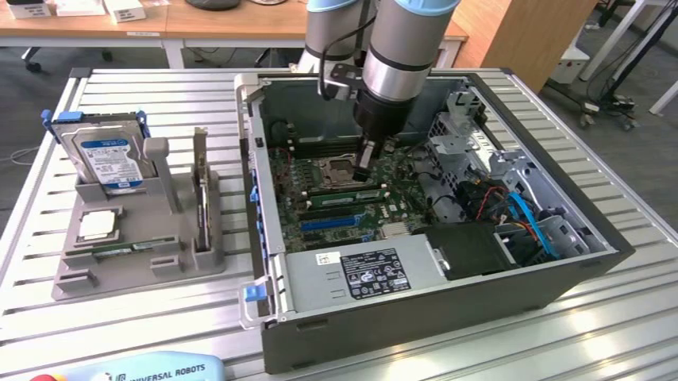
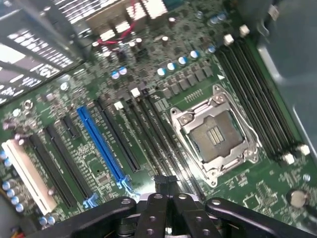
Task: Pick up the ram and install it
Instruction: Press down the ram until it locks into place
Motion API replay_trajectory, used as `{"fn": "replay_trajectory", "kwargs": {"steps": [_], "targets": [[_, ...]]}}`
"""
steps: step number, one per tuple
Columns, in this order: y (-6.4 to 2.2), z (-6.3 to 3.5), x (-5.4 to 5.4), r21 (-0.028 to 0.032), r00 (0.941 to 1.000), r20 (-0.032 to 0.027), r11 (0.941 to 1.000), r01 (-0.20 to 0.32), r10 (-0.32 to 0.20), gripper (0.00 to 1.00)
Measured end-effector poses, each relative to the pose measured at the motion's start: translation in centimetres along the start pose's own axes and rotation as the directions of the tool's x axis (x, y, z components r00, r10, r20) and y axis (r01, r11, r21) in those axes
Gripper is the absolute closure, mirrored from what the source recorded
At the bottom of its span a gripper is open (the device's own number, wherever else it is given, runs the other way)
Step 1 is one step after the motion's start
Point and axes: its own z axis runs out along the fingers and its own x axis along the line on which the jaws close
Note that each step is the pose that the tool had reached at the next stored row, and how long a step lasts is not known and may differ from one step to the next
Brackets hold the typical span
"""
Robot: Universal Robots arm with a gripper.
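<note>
The ram (image 1: 344, 194), a thin green stick, lies along a memory slot next to the CPU socket (image 1: 337, 169) inside the open computer case. My gripper (image 1: 364, 171) points down at a slant just above the stick's end at the exterior view's right. Whether it touches the stick I cannot tell. In the wrist view my gripper (image 2: 165, 181) is shut, with nothing showing between the fingers. Its tip hangs over the dark memory slots (image 2: 148, 124) that run between the blue slot (image 2: 101, 144) and the CPU socket (image 2: 214, 134).
A grey holder (image 1: 138, 274) at the exterior view's left carries a hard drive (image 1: 106, 155), a square silver chip (image 1: 98, 225), a thin green strip (image 1: 119, 250) and an upright card (image 1: 202, 198). The case holds a power supply (image 1: 360, 274) and cables (image 1: 529, 222).
</note>
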Motion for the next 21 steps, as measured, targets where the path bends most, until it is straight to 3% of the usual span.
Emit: {"fn": "replay_trajectory", "kwargs": {"steps": [6,11,16,21], "targets": [[0.00,0.01,0.00,0.0042,0.9948,0.0046,0.9948,-0.102,0.102,0.90],[0.00,0.03,0.00,0.0075,0.9820,0.0088,0.9819,-0.189,0.189,0.90],[0.00,0.04,0.00,0.0105,0.9610,0.0134,0.9610,-0.276,0.276,0.90],[0.00,0.06,0.00,0.0130,0.9324,0.0182,0.9324,-0.361,0.361,0.90]]}}
